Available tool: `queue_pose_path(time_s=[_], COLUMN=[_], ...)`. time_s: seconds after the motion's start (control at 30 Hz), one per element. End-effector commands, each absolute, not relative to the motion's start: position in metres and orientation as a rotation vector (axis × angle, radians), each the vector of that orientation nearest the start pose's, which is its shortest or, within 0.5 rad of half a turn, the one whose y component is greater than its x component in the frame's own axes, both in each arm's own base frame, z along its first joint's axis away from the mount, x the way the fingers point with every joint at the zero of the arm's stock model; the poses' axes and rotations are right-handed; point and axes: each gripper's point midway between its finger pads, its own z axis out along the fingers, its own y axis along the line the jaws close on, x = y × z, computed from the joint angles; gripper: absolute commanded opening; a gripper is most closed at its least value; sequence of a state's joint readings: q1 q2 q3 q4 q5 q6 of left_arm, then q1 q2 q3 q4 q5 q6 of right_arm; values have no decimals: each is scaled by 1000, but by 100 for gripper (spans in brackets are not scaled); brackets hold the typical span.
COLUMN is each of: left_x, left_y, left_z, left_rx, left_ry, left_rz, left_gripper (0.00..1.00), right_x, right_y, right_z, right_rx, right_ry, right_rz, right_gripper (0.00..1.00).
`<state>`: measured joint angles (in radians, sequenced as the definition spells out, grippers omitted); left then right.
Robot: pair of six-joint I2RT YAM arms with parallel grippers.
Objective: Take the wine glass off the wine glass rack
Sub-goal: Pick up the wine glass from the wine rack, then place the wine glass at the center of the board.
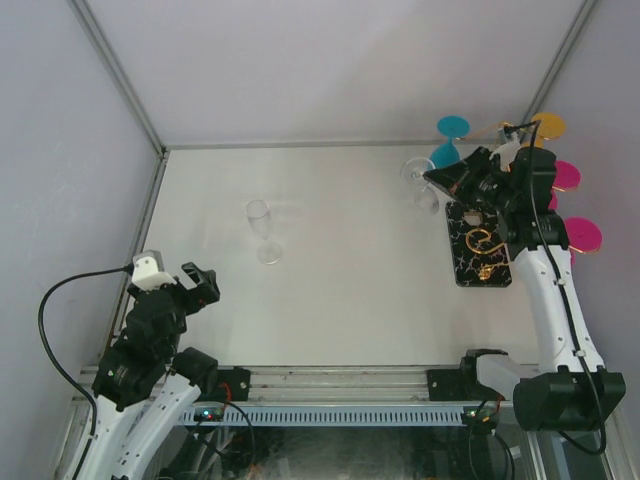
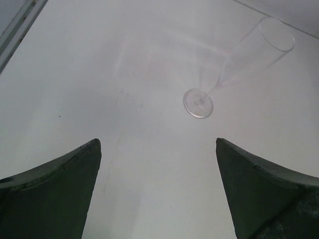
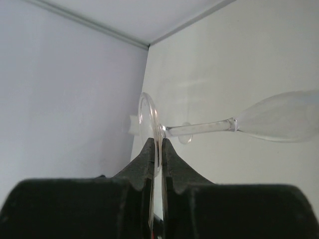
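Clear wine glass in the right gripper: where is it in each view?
Top external: upper right, clear wine glass at the right gripper tip, left of the black-based gold wire rack.
Left wrist: not in it.
Right wrist: centre, sideways, foot pinched by the gripper, bowl pointing right.
Shared landmark: the white tabletop, in all three views.

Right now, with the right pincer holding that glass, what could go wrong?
The right pincer pinches the glass only by its foot's edge, with the bowl sticking out sideways, so it could pivot or slip. The rack and its other glasses sit close beside it; swinging away might knock them.
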<state>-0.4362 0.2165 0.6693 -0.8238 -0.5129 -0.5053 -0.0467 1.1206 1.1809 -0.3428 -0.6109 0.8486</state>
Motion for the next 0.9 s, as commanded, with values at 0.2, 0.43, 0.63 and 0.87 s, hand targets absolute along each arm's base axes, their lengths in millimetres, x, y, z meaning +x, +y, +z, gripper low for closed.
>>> queue_pose_path(time_s=[0.2,0.43,0.63,0.87], left_x=[183,183,188,183], left_y=[-10,-11,-16,-70], left_z=[214,216,221,265], left_rx=[-409,-404,-382,-339], left_ry=[1842,1835,1835,1774], left_rz=[-155,-164,-180,-581], left_gripper=[100,100,100,100], right_x=[282,241,199,162], right_y=[164,190,203,219], right_z=[376,359,340,313], right_rx=[28,-65,-136,-240], right_ry=[1866,1861,1770,1765], right_rz=[1098,1192,1313,1376], right_gripper=[0,0,0,0])
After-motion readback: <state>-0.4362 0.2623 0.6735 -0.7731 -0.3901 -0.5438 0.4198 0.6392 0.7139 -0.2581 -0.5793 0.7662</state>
